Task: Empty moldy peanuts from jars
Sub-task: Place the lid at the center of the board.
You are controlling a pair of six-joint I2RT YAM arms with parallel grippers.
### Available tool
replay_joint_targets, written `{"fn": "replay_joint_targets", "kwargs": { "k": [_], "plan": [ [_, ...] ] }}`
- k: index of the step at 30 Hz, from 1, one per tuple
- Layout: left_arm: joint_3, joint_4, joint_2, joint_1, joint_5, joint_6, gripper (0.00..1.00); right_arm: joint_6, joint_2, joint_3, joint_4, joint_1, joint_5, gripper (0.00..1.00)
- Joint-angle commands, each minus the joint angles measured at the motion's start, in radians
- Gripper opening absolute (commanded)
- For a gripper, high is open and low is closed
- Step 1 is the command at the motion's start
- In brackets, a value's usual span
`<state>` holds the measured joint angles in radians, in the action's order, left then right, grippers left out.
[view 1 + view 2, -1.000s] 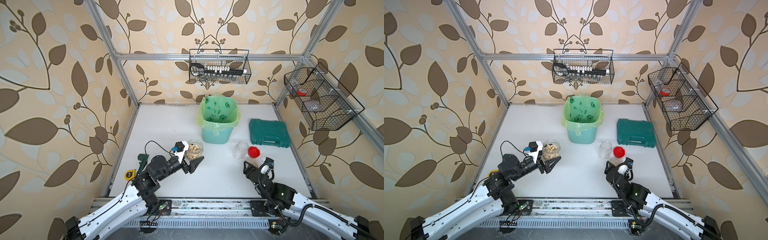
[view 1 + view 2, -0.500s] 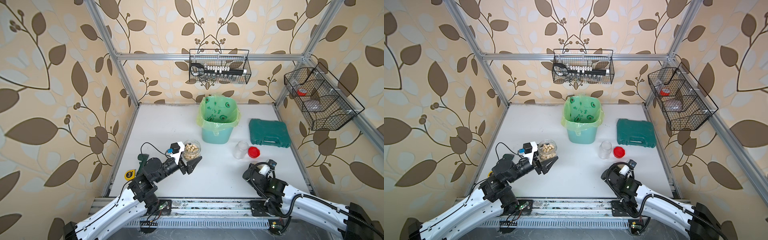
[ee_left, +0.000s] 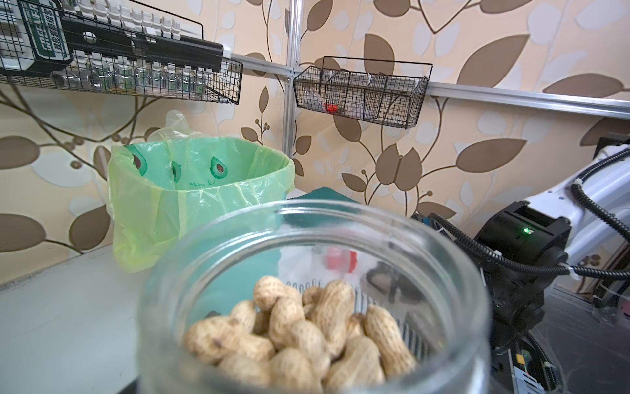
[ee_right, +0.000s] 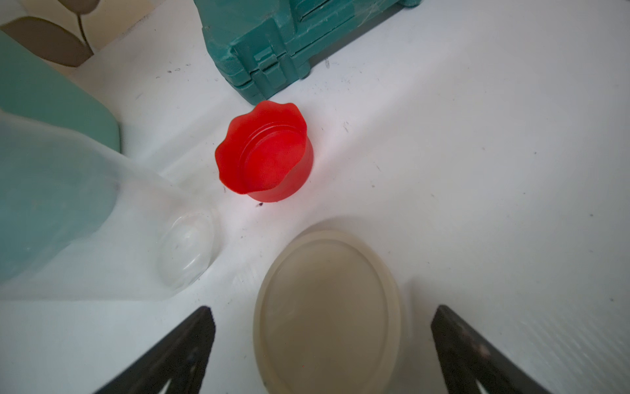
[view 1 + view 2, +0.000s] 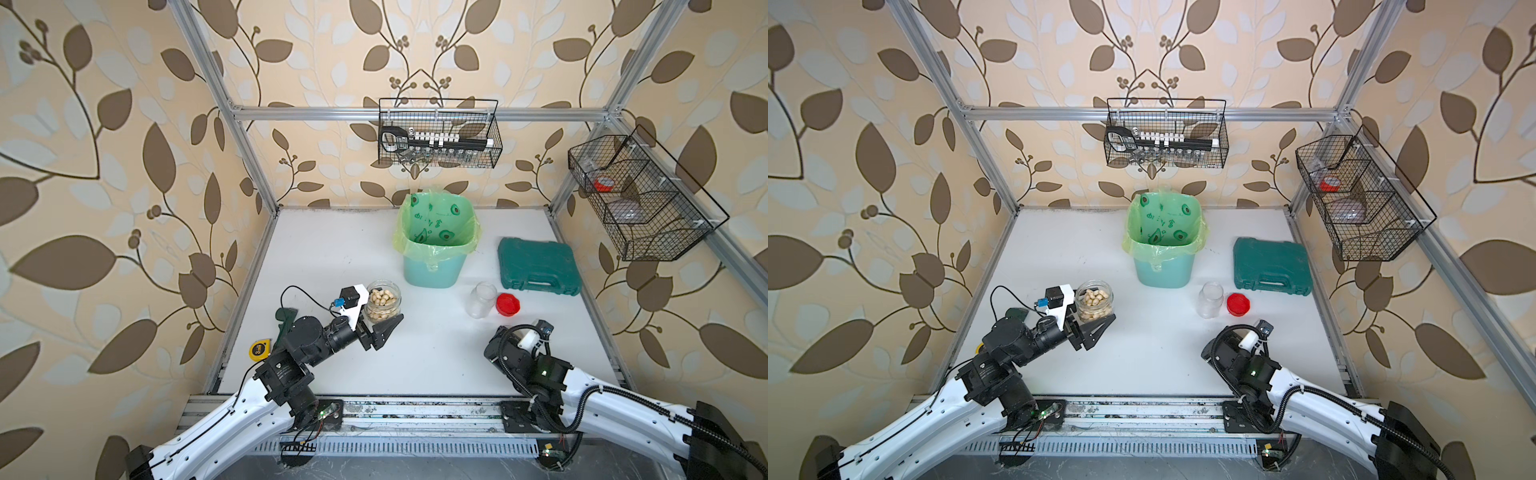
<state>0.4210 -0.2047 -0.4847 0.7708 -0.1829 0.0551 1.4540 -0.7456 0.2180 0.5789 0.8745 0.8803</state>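
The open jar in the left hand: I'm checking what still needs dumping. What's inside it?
The open jar holds a heap of tan in-shell peanuts, filling its lower part. They cover the bottom, so anything beneath them is hidden.

L arm [image 5: 232,415] stretches in from table [image 5: 436,365] front-left corner, L tool [image 5: 380,311] sideways, clamped on jar [image 5: 382,301]. R arm [image 5: 602,399] bent low nr front-right, R tool [image 4: 322,307] facing down, jaws wide apart.
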Motion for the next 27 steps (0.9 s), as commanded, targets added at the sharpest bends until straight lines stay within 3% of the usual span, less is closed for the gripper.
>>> {"fn": "replay_joint_targets", "kwargs": {
  "k": [1, 9, 12, 27],
  "plan": [
    [0.016, -0.082, 0.001, -0.007, -0.022, 0.003, 0.0, -0.015, 0.033, 0.026, 0.015, -0.003, 0.002, 0.99],
    [0.024, -0.093, -0.061, -0.007, -0.025, -0.004, 0.0, -0.181, 0.31, 0.065, 0.099, -0.006, 0.005, 0.99],
    [0.023, -0.099, -0.077, -0.006, -0.021, -0.005, 0.0, -0.264, 0.364, 0.081, 0.08, -0.024, -0.045, 1.0],
    [0.004, -0.141, -0.12, -0.007, -0.027, -0.003, 0.0, -0.636, 0.347, 0.314, -0.011, -0.046, -0.234, 0.99]
  ]
}}
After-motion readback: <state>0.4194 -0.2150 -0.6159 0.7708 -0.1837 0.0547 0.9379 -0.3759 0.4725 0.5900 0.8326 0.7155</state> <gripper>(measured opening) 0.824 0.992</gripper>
